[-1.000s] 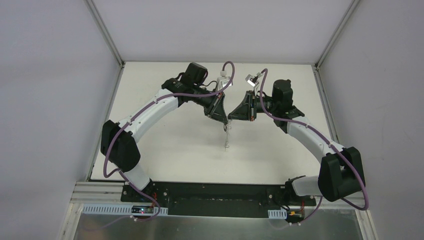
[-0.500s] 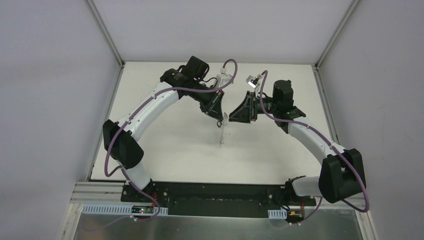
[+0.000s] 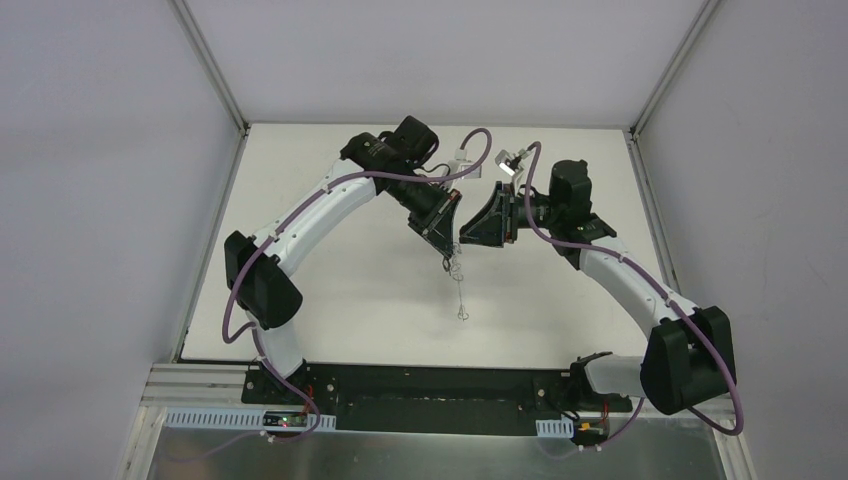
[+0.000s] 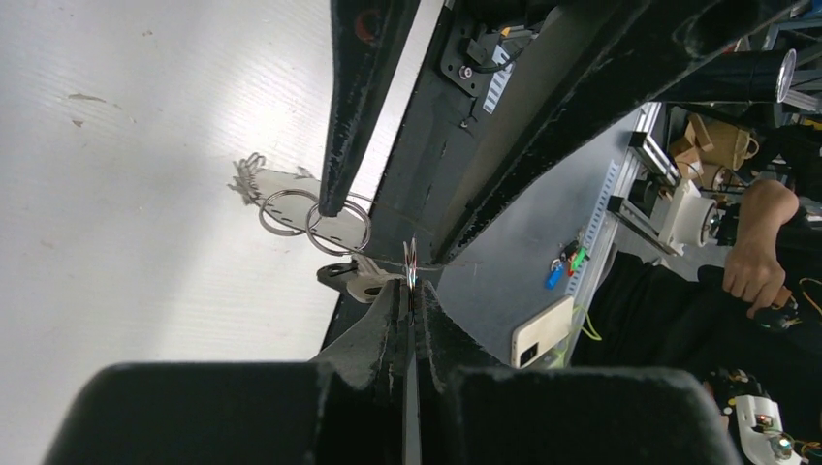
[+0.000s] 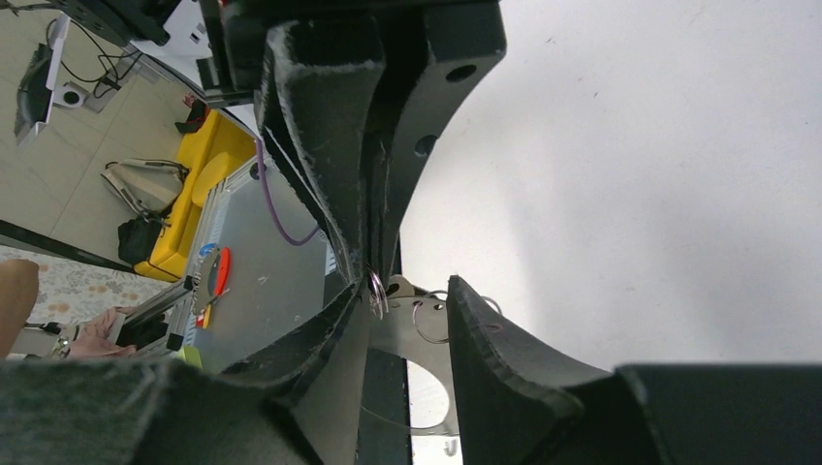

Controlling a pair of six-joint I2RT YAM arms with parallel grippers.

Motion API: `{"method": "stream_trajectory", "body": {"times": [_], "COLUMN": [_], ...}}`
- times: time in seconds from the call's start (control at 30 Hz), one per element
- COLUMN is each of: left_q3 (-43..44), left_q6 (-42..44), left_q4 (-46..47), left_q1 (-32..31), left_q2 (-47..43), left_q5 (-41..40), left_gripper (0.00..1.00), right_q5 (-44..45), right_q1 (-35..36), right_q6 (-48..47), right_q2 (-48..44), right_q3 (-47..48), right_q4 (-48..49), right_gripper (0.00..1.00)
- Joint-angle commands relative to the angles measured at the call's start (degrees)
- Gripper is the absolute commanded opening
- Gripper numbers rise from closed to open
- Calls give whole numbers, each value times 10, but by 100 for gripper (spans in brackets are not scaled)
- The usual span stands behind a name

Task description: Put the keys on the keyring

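My left gripper (image 3: 446,260) is shut on the edge of a small silvery ring (image 4: 411,263) at the top of the keyring (image 3: 459,296), a flat metal plate with a large oval hole that dangles from it above the table. In the left wrist view a tiny key (image 4: 351,279) with a dark oval head and pale blade hangs just left of my fingertips, with two small split rings (image 4: 310,215) beyond it. My right gripper (image 3: 462,240) is open close beside the left one. In the right wrist view its fingers (image 5: 341,320) stand apart on either side of the hanging rings (image 5: 428,320), holding nothing.
The white table (image 3: 340,290) lies below both grippers, walled by grey panels at left, right and back. The black mounting rail (image 3: 430,385) runs along the near edge. Purple cables (image 3: 330,190) loop along both arms.
The right gripper was shut against the left gripper's tip a second ago and has opened. The left arm has shifted right and turned, and the metal plate now hangs lower.
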Motion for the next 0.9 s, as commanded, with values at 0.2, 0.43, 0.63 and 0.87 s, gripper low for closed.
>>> {"method": "stream_trajectory", "body": {"times": [0.2,0.43,0.63,0.87], "left_q3": [23,21,22,25], "left_q6": [-41,-39,-38,-38], "left_q4": [1,3,2,2], "left_q1": [-7,-7,-7,-7], "left_q2": [-1,-3,0,2], "left_q5": [35,38,39,42], "left_gripper": [0,0,0,0], "right_q5": [-50,-66,-70,-71], "right_q1": [7,11,17,24], "right_q6": [29,30,31,30], "right_q2": [-13,-3,3,12], "right_q3": [6,6,6,6], "right_q4": [56,56,55,55], "right_gripper": [30,28,27,21]}}
